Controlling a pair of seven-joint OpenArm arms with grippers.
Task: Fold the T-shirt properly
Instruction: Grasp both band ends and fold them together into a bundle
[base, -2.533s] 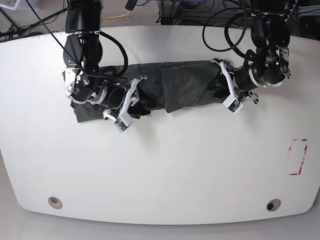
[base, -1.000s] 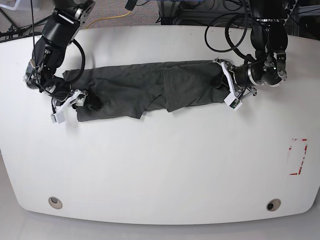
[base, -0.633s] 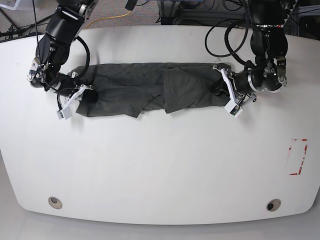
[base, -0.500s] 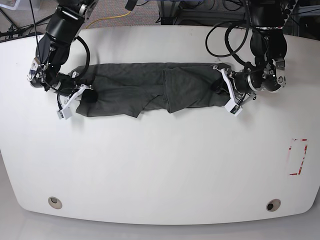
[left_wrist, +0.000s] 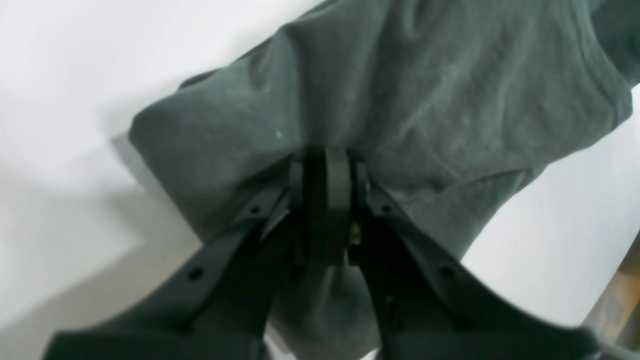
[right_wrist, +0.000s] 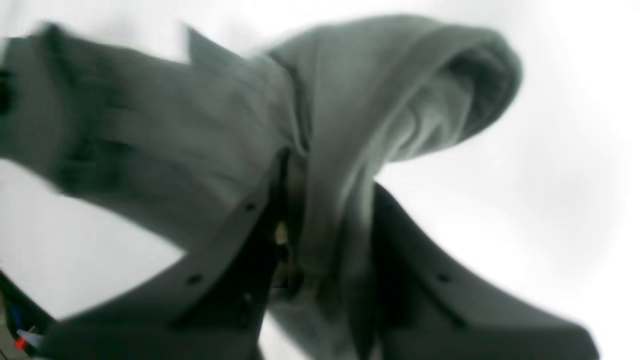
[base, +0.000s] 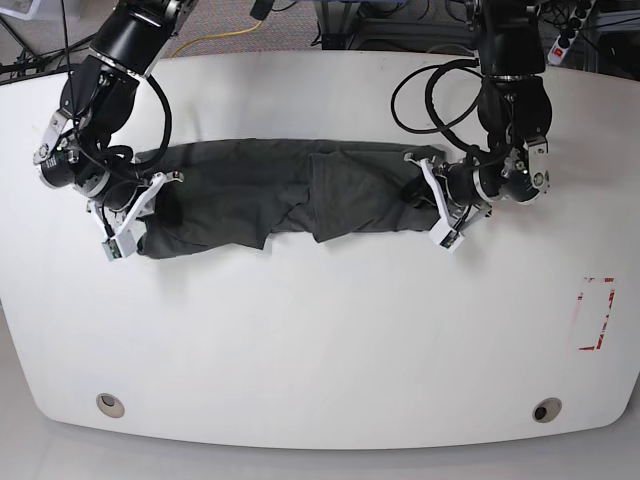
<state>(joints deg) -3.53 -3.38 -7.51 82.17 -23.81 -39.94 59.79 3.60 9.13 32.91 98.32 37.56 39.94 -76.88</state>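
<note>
The dark charcoal-grey T-shirt (base: 290, 190) lies stretched in a long, wrinkled band across the far half of the white table (base: 320, 330). My left gripper (base: 428, 200), on the base view's right, is shut on the shirt's right end; the left wrist view shows its black fingers (left_wrist: 327, 185) pinching the fabric (left_wrist: 400, 90). My right gripper (base: 148, 205), on the base view's left, is shut on the shirt's left end; the right wrist view shows bunched cloth (right_wrist: 350, 125) clamped between its fingers (right_wrist: 280, 210).
A red-outlined rectangle mark (base: 597, 313) sits near the table's right edge. Two round holes (base: 110, 404) (base: 546, 410) lie near the front edge. Cables and floor clutter (base: 350, 25) lie behind the table.
The right gripper has moved left and the left gripper has come down; the whole band moved left and slightly toward the front. Earlier the right gripper moved out to the shirt's left end.
</note>
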